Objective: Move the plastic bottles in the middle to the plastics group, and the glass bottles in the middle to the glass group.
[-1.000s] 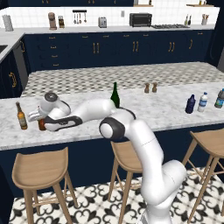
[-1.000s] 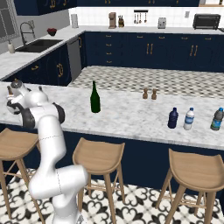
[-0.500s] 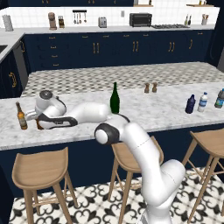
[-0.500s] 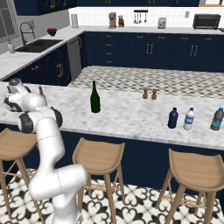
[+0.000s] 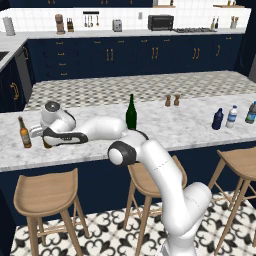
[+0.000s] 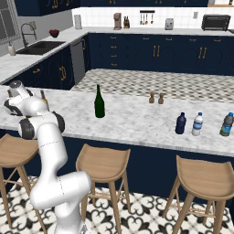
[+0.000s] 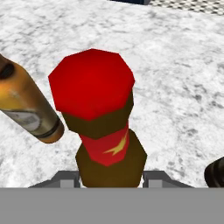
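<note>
A short reddish-brown bottle with a red top (image 7: 105,127) stands upright on the marble between my fingertips. My gripper (image 7: 111,179) is shut on its lower body. In the left base view the gripper (image 5: 44,141) sits at the counter's left end, just right of a slim amber beer bottle (image 5: 22,132), which also leans in at the left of the hand view (image 7: 28,105). The tall green wine bottle (image 5: 131,112) stands mid-counter. At the far right are the squat navy bottle (image 5: 217,119), the clear water bottle (image 5: 231,116) and the teal bottle (image 5: 251,112).
Two small shakers (image 5: 171,100) stand behind the green bottle's right. A dark rounded object (image 7: 216,173) shows at the hand view's lower right edge. Wooden stools (image 5: 47,192) line the marble counter's (image 5: 175,127) near edge.
My arm's elbow has shifted slightly left and so has the hand. The red-topped bottle stays in the fingers beside the amber beer bottle.
</note>
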